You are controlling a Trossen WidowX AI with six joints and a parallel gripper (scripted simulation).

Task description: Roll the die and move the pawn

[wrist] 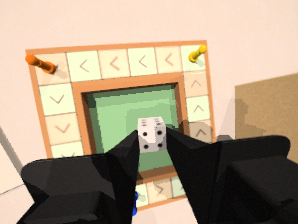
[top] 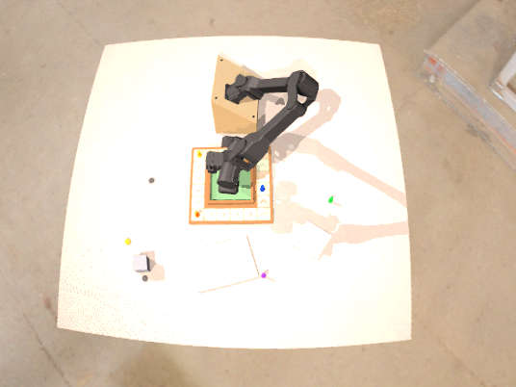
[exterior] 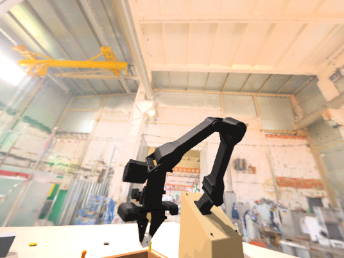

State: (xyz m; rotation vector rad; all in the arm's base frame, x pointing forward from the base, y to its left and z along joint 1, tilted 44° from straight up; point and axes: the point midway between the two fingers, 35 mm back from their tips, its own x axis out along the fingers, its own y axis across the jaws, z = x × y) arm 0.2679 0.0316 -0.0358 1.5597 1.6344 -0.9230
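Observation:
My gripper [wrist: 151, 132] [exterior: 146, 238] is shut on the white die [wrist: 151, 133] [exterior: 146, 241] and holds it above the green tray [wrist: 114, 111] [top: 245, 191] in the middle of the game board [top: 231, 221] [wrist: 120, 46]. In the top view the arm's wrist [top: 227, 177] hides the die. The orange pawn [wrist: 39, 63] [top: 197, 214] [exterior: 83, 253] stands on a corner square of the arrow track. A yellow pawn [wrist: 196, 53] [top: 199, 154] stands on another corner, and a blue pawn [top: 263, 188] [wrist: 135, 205] on a side square.
The arm's tan mount block [top: 233, 106] [exterior: 205, 234] stands behind the board. Off the board lie a green pawn [top: 330, 199], a magenta pawn [top: 263, 275], a yellow piece [top: 127, 241], a grey cube [top: 141, 263] and two dark discs [top: 151, 180] [top: 144, 278].

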